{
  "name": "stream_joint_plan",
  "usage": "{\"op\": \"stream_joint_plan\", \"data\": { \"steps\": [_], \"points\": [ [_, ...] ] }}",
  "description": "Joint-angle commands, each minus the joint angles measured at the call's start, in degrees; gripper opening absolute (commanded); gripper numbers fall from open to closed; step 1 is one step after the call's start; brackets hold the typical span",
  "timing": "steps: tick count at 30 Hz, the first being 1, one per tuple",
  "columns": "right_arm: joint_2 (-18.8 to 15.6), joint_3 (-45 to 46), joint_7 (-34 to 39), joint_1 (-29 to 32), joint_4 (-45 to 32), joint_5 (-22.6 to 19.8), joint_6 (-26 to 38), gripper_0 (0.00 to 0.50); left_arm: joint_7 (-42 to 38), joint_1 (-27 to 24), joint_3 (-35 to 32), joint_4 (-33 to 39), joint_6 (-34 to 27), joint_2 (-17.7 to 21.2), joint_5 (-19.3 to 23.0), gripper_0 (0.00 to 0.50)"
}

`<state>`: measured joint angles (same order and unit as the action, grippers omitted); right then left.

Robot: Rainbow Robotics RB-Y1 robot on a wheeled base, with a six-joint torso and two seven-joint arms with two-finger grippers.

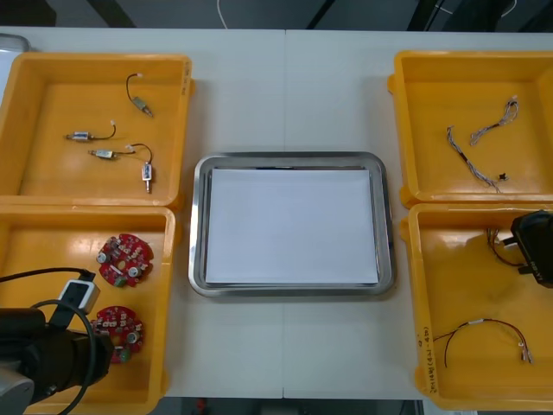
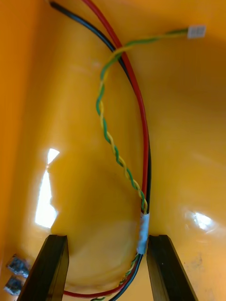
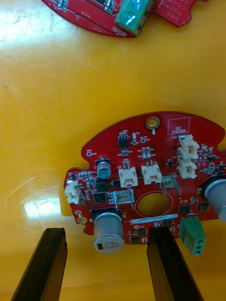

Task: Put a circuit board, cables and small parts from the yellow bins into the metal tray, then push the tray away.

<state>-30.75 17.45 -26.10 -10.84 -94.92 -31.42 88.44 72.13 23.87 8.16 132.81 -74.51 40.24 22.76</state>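
Observation:
Two round red circuit boards lie in the near left yellow bin: one farther off, one nearer. My left gripper hovers at the nearer board. In the left wrist view that board lies just beyond my open left gripper, its near edge between the fingers. My right gripper is over the near right bin. It stands open over a red and black cable with a twisted green and yellow strand, close to one finger. The metal tray is white inside.
The far left bin holds several small metal parts with black leads. Twisted blue and white cables lie in the far right bin. Another dark cable lies nearer in the right bin. Two small grey pieces lie by my right gripper's left finger.

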Motion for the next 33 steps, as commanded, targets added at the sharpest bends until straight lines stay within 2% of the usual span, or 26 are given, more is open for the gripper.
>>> {"op": "stream_joint_plan", "data": {
  "steps": [1, 9, 10, 11, 12, 13, 14, 15, 16, 17, 28, 33],
  "points": [
    [1.1, -0.8, 2.3, 1.9, -0.7, -0.1, -1.6, 0.482, -5.0, 0.4, 1.1, 0.4, 0.6, -1.0, -0.9, 0.5],
    [1.1, -0.8, 2.1, 2.6, -0.7, -0.4, -2.2, 0.482, -5.5, -0.2, 1.1, 0.2, 0.6, -0.9, -1.3, 0.5],
    [1.1, -0.8, 2.1, 2.6, -0.7, -0.4, -2.2, 0.457, -5.5, -0.2, 1.1, 0.1, 0.6, -0.9, -1.3, 0.499],
    [1.1, -0.8, 2.1, 2.6, -0.7, -0.4, -2.3, 0.384, -5.6, -0.5, 1.2, 0.0, 0.6, -1.0, -1.2, 0.494],
    [1.1, -0.8, 2.1, 2.7, -0.7, -0.5, -2.3, 0.34, -5.6, -0.5, 1.1, -0.1, 0.6, -0.9, -1.2, 0.483],
    [1.1, -0.8, 2.1, 2.8, -0.7, -0.5, -2.3, 0.34, -5.7, -0.7, 1.2, -0.2, 0.6, -0.9, -1.1, 0.368],
    [1.1, -0.8, 2.0, 2.8, -0.7, -0.6, -2.3, 0.133, -5.7, -0.7, 1.2, -0.2, 0.6, -0.9, -1.1, 0.187],
    [1.1, -0.8, 2.1, 2.9, -0.8, -0.7, -2.3, 0.07, -5.8, -0.9, 1.2, -0.2, 0.6, -0.9, -1.1, 0.0],
    [1.1, -0.8, 2.1, 2.9, -0.7, -0.7, -2.3, 0.016, -5.8, -1.0, 1.2, -0.2, 0.6, -0.9, -1.1, 0.0],
    [1.1, -0.8, 2.0, 2.9, -0.7, -0.7, -2.3, 0.0, -5.9, -1.2, 1.2, -0.2, 0.5, -1.0, -1.0, 0.0],
    [1.1, 0.2, 1.9, 2.9, -2.9, -0.8, -0.3, 0.0, -6.6, -1.9, 0.7, -0.2, -0.1, -0.9, -0.5, 0.0],
    [1.1, 3.6, 1.7, 2.9, -9.2, -1.7, 7.3, 0.0, -6.1, -2.2, -1.0, 0.0, -1.2, -0.4, 0.5, 0.0]
  ]
}}
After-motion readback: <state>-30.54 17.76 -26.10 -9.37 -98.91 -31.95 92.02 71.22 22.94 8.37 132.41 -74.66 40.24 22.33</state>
